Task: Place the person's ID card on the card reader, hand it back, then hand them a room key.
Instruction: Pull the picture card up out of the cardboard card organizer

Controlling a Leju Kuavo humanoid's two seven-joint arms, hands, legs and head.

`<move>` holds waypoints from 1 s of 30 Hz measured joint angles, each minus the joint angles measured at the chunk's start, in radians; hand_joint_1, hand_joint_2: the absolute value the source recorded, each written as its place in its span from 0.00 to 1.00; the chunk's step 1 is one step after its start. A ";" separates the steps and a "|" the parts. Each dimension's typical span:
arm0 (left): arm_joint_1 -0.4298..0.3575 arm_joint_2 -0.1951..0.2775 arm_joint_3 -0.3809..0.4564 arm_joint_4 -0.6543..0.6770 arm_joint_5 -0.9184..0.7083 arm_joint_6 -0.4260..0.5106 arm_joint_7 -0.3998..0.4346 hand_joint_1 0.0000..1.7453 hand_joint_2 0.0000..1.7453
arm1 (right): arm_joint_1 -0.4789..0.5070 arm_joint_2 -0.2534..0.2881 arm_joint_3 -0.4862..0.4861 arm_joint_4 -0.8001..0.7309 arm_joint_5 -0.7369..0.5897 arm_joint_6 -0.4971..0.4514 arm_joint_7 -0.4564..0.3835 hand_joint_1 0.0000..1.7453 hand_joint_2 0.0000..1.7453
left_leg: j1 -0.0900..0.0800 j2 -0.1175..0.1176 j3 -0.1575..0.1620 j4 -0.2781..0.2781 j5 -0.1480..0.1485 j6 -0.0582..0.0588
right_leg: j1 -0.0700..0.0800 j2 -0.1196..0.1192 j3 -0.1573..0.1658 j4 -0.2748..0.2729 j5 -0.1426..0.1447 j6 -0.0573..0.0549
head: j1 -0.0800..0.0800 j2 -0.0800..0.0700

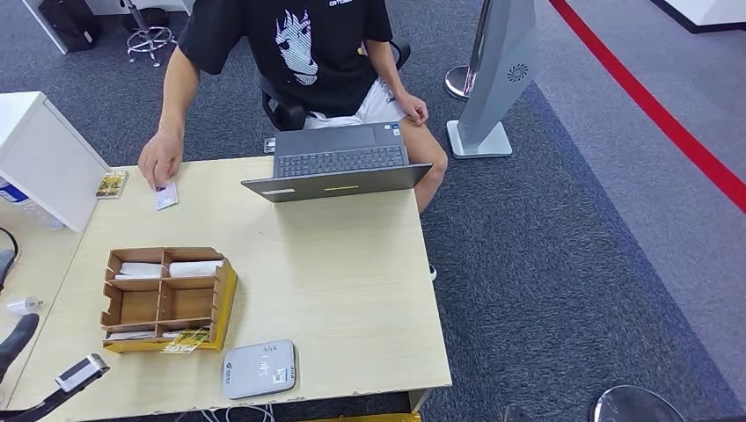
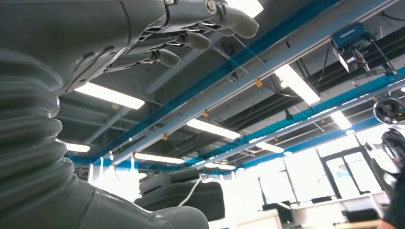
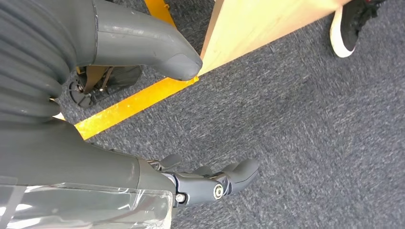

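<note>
ID card [image 1: 166, 195]: lying flat near the worktop's [image 1: 352, 290] far left corner, a person's hand [image 1: 160, 160] resting on it.
Reader [image 1: 259, 369]: sits at the near edge.
Left hand [image 2: 157, 33]: released, fingers loosely apart, turned up toward the ceiling.
Right hand [image 3: 191, 183]: released, hanging over carpet beside the worktop.
Key tray [image 1: 165, 299]: near left, cards inside.

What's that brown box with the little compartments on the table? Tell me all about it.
The brown cardboard organiser sits flat near the left front of the pale wooden table, divided into open compartments. White cards lie in the far ones; the middle ones look empty. A yellow-patterned card pokes out at its near edge. Neither robot hand touches it.
</note>
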 joint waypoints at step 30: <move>0.179 -0.172 -0.232 -0.018 0.050 0.006 0.103 0.00 1.00 | 0.024 0.000 0.007 -0.026 -0.039 -0.016 0.000 0.00 1.00 | 0.000 0.000 0.000 0.000 0.000 0.000 | 0.000 -0.001 0.000 0.000 0.000 0.000 | 0.000 0.000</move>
